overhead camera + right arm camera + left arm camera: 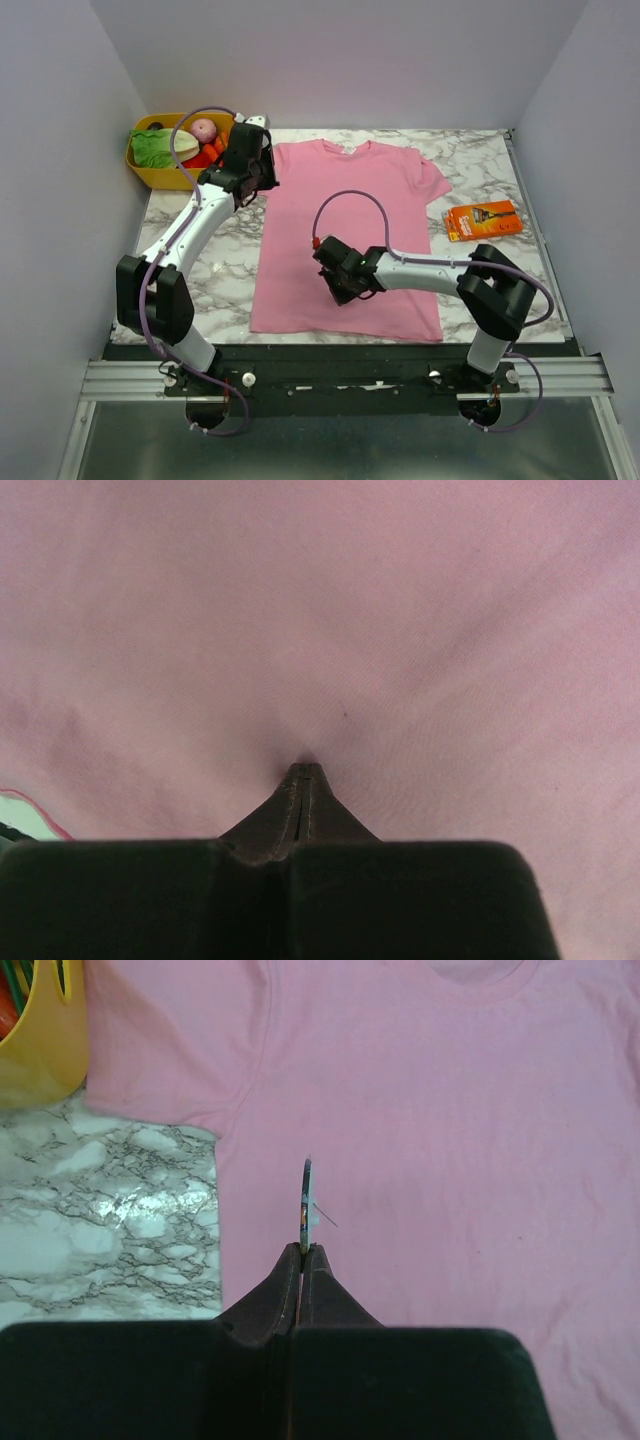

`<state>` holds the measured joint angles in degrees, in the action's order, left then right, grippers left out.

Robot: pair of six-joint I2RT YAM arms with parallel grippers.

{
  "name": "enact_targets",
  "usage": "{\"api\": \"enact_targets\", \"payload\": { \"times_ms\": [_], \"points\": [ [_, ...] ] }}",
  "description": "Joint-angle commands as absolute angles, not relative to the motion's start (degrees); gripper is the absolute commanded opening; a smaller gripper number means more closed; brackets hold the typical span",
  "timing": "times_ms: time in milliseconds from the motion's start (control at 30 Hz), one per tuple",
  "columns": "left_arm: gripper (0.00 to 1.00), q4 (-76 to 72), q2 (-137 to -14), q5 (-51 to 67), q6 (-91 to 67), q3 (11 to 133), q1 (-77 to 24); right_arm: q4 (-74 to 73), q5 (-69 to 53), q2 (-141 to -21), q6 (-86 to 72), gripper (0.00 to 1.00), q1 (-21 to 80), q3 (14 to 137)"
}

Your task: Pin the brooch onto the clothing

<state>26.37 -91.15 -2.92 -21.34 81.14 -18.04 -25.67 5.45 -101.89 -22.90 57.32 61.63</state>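
The clothing [350, 200] is a pink T-shirt lying flat on the marble table, neck towards the back. My left gripper [267, 177] hovers by the shirt's left sleeve. In the left wrist view the left gripper [303, 1250] is shut on the brooch [307, 1198], a thin disc seen edge-on with a fine pin sticking out to the right, above the clothing [450, 1110]. My right gripper [339, 292] is down on the shirt's lower middle. In the right wrist view the right gripper [305, 770] is shut, its tips nipping a pucker of the clothing [400, 600].
A yellow basket [143, 172] of vegetables stands at the back left, close to the left gripper; the basket [40, 1055] also shows in the left wrist view. An orange razor pack [483, 220] lies right of the shirt. Bare marble table [205, 270] runs along the left side.
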Motion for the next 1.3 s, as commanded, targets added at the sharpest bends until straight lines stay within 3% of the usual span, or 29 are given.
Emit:
{"api": "enact_targets", "payload": {
  "times_ms": [0, 667, 1000, 1267],
  "points": [
    [0.00, 26.10, -90.09, -2.11, -21.97, 80.86, -17.58, -35.51, 2.81, -104.33, -24.08, 0.01, 59.06, 55.46],
    [0.00, 27.42, -95.54, -1.15, -21.45, 82.88, -17.40, -35.95, 0.26, -101.95, -26.28, 0.01, 62.93, 52.21],
    [0.00, 28.30, -99.14, -1.84, -20.13, 84.81, -17.66, -40.87, 20.29, -93.00, -27.77, 0.01, 63.11, 60.54],
    [0.00, 30.32, -102.92, -5.80, -18.81, 88.15, -20.21, -38.24, 23.29, -88.16, -24.35, 0.01, 61.00, 66.62]
  ]
}}
